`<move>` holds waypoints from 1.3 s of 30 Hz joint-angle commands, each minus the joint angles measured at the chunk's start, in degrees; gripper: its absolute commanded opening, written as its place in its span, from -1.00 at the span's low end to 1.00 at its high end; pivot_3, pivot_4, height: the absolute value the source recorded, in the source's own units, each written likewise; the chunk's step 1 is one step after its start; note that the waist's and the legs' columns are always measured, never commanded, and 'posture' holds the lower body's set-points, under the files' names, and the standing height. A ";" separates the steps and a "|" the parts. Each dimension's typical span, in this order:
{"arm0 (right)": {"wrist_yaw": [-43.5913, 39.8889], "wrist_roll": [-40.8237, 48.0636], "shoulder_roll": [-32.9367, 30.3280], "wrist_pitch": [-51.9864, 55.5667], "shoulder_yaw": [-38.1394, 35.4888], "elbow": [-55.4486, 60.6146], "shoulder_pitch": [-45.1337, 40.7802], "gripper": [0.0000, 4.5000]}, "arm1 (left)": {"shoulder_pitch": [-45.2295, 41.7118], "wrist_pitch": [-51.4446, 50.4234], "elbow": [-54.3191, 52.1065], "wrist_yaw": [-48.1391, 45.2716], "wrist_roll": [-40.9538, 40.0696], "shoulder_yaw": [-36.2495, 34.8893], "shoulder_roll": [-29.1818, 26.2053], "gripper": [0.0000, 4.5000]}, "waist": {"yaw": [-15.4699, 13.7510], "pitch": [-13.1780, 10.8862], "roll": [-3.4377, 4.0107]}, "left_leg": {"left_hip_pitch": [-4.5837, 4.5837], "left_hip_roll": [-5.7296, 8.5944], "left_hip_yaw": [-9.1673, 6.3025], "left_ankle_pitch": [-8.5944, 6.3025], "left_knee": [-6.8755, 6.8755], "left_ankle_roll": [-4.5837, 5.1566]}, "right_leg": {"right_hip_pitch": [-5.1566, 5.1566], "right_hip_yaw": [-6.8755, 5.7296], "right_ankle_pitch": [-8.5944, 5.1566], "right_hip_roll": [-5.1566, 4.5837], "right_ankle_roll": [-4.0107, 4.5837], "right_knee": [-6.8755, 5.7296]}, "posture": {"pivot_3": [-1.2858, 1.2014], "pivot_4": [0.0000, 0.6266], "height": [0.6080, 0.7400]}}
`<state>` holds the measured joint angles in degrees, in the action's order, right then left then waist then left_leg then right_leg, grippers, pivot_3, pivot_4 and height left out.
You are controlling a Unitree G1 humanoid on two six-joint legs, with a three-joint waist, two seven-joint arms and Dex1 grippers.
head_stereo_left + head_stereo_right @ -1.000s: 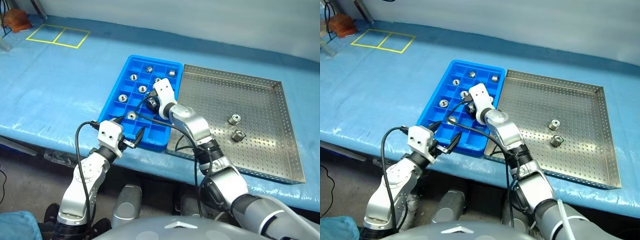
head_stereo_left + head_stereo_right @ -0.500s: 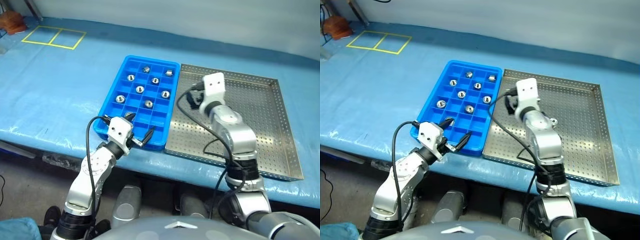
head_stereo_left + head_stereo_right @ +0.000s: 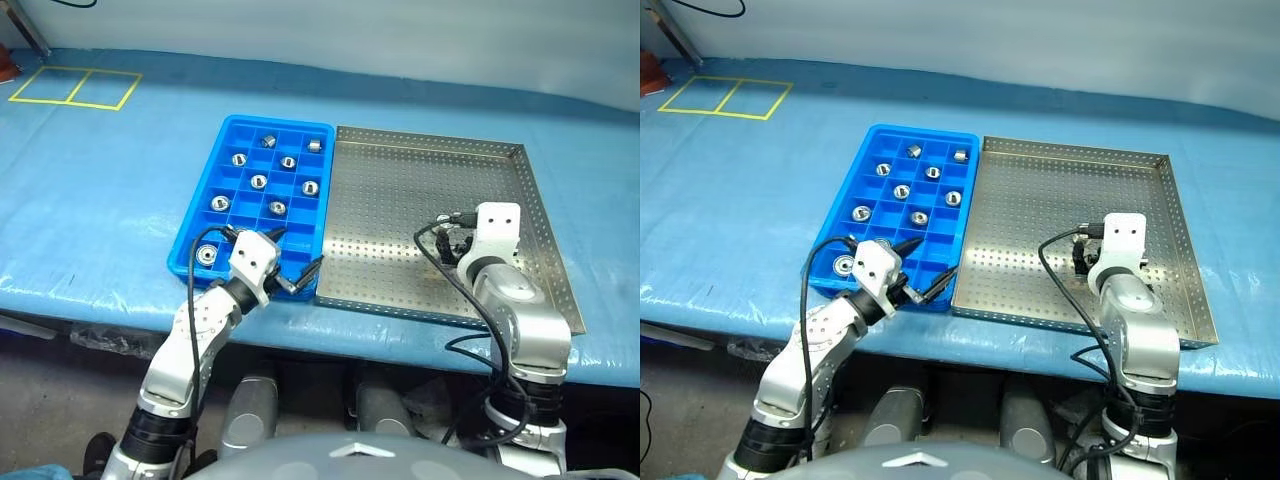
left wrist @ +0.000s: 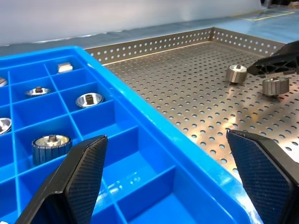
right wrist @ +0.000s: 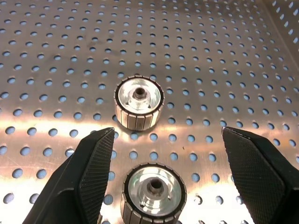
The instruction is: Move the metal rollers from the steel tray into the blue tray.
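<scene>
Having swung over from blue tray [image 3: 196, 214], right gripper [image 5: 154, 186] now hovering empty, fingers wide, above two rollers [image 5: 138, 108] near steel tray's [image 3: 420, 160] right edge; left gripper [image 4: 163, 172] idling open.

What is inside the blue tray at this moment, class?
The blue tray holds ten metal rollers, one per compartment, with the other visible compartments empty. The left claw hangs open over its near right corner, so the compartments beneath it cannot be checked.

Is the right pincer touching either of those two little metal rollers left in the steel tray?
Apart. The right wrist view shows the right pincer open, its fingers clear of both rollers.
</scene>
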<state>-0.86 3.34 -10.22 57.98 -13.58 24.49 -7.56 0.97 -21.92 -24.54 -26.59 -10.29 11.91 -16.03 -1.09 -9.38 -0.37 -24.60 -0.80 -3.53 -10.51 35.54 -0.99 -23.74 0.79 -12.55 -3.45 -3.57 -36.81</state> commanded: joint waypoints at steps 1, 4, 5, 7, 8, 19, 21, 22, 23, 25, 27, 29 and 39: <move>0.55 0.65 1.30 -1.13 -1.34 -0.73 0.92 0.73 | -1.10 -0.29 -0.19 -2.16 -1.02 1.09 -0.70 1.00 | 0.11 0.00 0.00 | -0.01 0.00 0.00 0.00 0.00 0.00 | 0.00 0.00 0.00 0.00 0.00 0.00 | 0.11 -0.52 1.00; 0.36 1.41 2.72 -1.18 -1.46 -1.37 1.17 0.73 | -1.23 -0.74 -0.12 -3.14 -1.14 1.56 -0.86 1.00 | 0.26 0.00 0.01 | -0.01 0.00 0.00 0.00 -0.02 0.00 | -0.01 0.00 0.00 0.00 0.00 0.00 | 0.11 -0.52 1.00; 0.45 1.35 3.05 -1.28 -1.05 -1.65 1.23 0.73 | -1.23 -0.78 -0.12 -3.20 -0.96 1.81 -0.81 1.00 | 0.35 0.00 0.01 | -0.01 0.00 0.00 0.00 -0.01 0.00 | -0.02 0.01 0.00 0.00 0.00 0.00 | 0.10 -0.52 1.00; 0.46 1.38 3.64 -1.54 -0.47 -2.06 1.37 0.73 | -1.19 -0.78 -0.10 -3.29 -0.78 2.11 -0.72 1.00 | 0.40 0.00 0.01 | 0.00 0.00 0.00 0.00 -0.01 0.00 | 0.00 0.00 0.00 0.00 0.00 0.00 | 0.10 -0.52 1.00; 0.40 1.48 3.83 -1.67 -0.37 -2.18 1.40 0.73 | -1.19 -0.80 -0.10 -3.31 -0.76 2.17 -0.68 1.00 | 0.42 0.00 0.01 | 0.01 0.00 0.00 0.00 -0.01 0.00 | -0.01 0.01 0.00 0.00 0.00 0.00 | 0.10 -0.52 1.00; 1.00 2.12 4.40 -0.70 1.92 3.08 0.05 -0.23 | -1.46 -0.99 0.39 -5.22 -1.52 3.07 -0.75 1.00 | 1.32 0.00 0.02 | -0.01 0.00 0.00 0.00 -0.01 0.00 | -0.01 0.02 0.00 0.01 0.00 0.00 | 0.05 -0.52 1.00; 0.48 2.40 4.04 -0.08 3.22 4.96 -1.20 -0.23 | -1.78 -0.78 0.71 -5.46 -1.51 3.41 -0.58 1.00 | 1.74 -0.02 0.05 | -0.01 -0.01 -0.01 0.00 -0.01 0.00 | -0.01 0.01 0.00 0.01 0.00 -0.01 | 0.05 -0.52 1.00; 0.20 2.53 3.86 0.26 3.82 5.60 -1.81 -0.23 | -1.99 -0.75 0.88 -5.47 -1.50 3.51 -0.52 1.00 | 1.91 -0.02 0.05 | -0.01 -0.01 0.00 0.00 0.00 0.00 | -0.02 0.02 0.00 0.01 0.00 -0.02 | 0.05 -0.52 1.00; -0.28 2.58 3.40 0.60 5.01 6.37 -2.68 -0.23 | -2.18 -0.66 1.01 -5.42 -1.45 3.60 -0.45 1.00 | 2.05 -0.02 0.05 | 0.01 -0.01 0.00 0.00 0.01 0.00 | -0.01 0.02 0.01 0.01 -0.01 -0.03 | 0.05 -0.52 1.00; -1.49 2.82 2.47 1.32 7.72 7.37 -4.66 -0.23 | -2.35 -0.25 1.27 -4.85 -1.33 3.47 -0.02 1.00 | 2.38 -0.02 0.06 | 0.02 -0.02 0.00 0.00 0.02 0.00 | -0.01 0.02 0.01 0.02 -0.01 -0.05 | 0.06 -0.52 1.00; -2.49 2.80 1.48 1.85 10.37 7.62 -6.56 -0.23 | -2.36 -0.09 1.30 -3.90 -0.88 3.27 0.42 1.00 | 2.38 -0.02 0.06 | 0.03 -0.02 -0.01 0.00 0.01 0.01 | -0.01 0.02 0.01 0.03 -0.01 -0.05 | 0.08 -0.52 1.00; -3.27 3.03 1.25 2.28 12.78 7.29 -8.34 -0.23 | -1.85 0.18 1.10 -2.63 -0.57 2.53 0.86 1.00 | 2.23 -0.02 0.06 | 0.02 -0.02 -0.04 0.00 0.00 0.01 | 0.00 0.01 0.01 0.04 0.00 -0.05 | 0.10 -0.52 1.00; -8.44 4.81 3.90 3.10 26.08 3.66 -15.54 -0.23 | 3.80 -0.53 -3.49 3.52 -0.21 -1.52 0.49 1.00 | 0.51 -0.02 0.05 | 0.06 -0.02 -0.12 0.00 -0.03 0.01 | 0.03 -0.02 0.01 0.06 -0.01 -0.06 | 0.23 -0.52 1.00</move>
<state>-8.44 7.33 -6.64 61.28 11.12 27.23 -21.75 4.16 -22.50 -25.77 -23.86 -11.03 11.13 -15.46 -0.58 -9.40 -0.32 -24.55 -0.82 -3.66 -10.51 35.51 -0.98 -23.71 0.76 -12.54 -3.40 -3.57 -36.87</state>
